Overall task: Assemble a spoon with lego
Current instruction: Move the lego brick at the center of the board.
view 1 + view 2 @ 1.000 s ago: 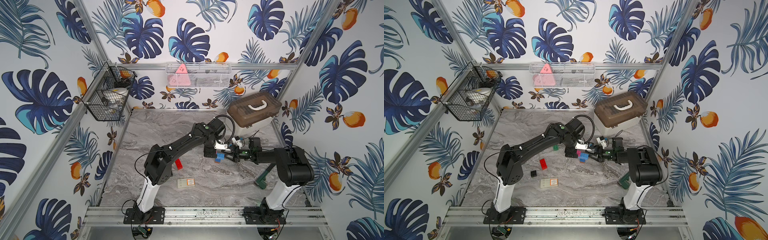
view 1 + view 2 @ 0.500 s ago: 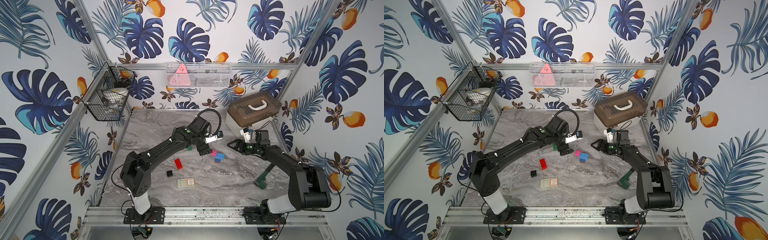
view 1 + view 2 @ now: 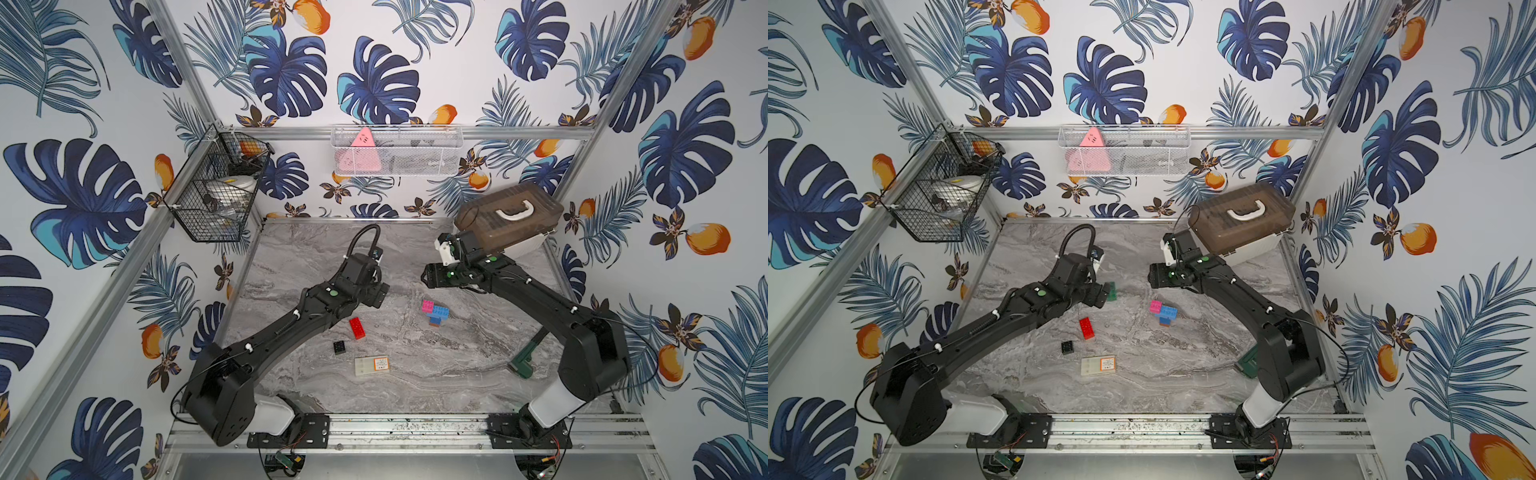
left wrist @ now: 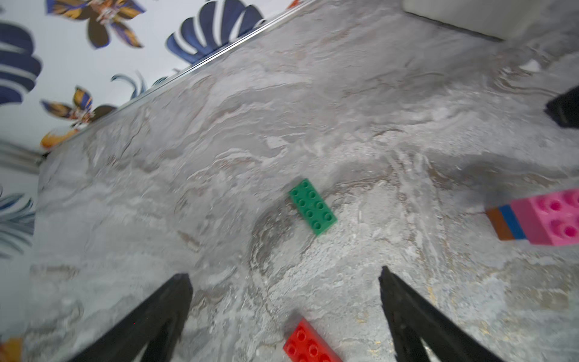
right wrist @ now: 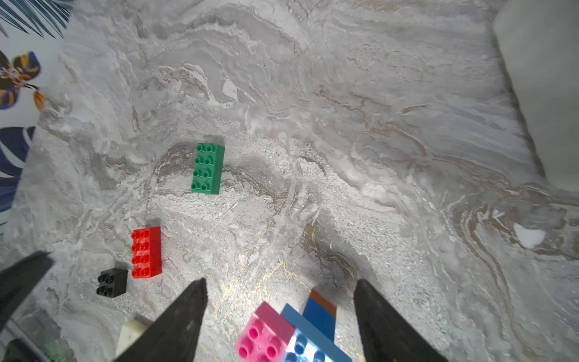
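The spoon [image 3: 435,313], only partly built, stands upright in the middle of the worktop [image 3: 415,257]. It is stacked upward: the pink-and-blue head is on top and the orange stem end at the bottom, on the table. The left fingers [image 4: 169,301] are spread wide and empty. The right fingers [image 5: 185,313] are spread too and hold nothing. The green brick [image 4: 312,207], red brick [image 3: 356,328] and black brick [image 3: 339,347] lie loose on the left arm's side, apart from the spoon.

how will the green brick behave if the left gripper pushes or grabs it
The green brick lies flat, studs up, on the marble tabletop, so a push likely slides it rather than tips it. It looks like hard moulded plastic: probably stiff and light. Its smooth sides might slip when pinched.
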### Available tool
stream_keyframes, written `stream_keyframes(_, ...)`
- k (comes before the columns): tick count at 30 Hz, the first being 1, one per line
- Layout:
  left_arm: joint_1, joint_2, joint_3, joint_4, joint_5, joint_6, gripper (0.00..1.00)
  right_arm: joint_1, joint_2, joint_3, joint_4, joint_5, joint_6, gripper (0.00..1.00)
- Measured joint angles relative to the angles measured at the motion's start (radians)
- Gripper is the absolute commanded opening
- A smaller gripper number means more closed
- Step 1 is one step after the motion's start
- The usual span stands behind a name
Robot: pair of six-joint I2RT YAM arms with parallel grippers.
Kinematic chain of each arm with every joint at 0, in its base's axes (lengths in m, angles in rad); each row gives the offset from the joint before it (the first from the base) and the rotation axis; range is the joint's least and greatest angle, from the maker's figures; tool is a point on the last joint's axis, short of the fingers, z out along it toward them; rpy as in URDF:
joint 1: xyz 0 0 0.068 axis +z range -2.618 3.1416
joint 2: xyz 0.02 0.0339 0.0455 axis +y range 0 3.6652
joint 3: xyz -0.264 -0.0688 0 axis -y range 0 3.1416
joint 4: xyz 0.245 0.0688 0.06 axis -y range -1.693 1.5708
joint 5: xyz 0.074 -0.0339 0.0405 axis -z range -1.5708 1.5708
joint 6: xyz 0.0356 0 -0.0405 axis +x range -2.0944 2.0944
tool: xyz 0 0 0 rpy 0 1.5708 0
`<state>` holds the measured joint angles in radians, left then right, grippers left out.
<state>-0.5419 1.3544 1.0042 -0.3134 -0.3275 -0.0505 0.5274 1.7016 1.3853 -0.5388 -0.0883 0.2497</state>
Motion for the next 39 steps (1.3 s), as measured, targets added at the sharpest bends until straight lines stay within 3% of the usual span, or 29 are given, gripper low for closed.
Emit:
stream_keyframes(6, 0.003, -0.169, -0.183, 0.005, -0.07, -0.171, 0.99, 0.128, 0.288, 0.293, -0.092, 0.021, 0.005, 0.76)
stream_keyframes(14, 0.004, -0.203, -0.235, -0.01, -0.091, -0.261, 0.98, 0.207, 0.567, 0.538, -0.167, 0.035, 0.021, 0.73)
stream_keyframes(24, 0.004, -0.235, -0.258, -0.024, -0.09, -0.272, 0.98, 0.232, 0.687, 0.612, -0.171, 0.079, 0.043, 0.63)
stream_keyframes(39, 0.004, -0.215, -0.26, -0.024, -0.075, -0.271, 0.97, 0.249, 0.748, 0.692, -0.161, 0.168, 0.019, 0.52)
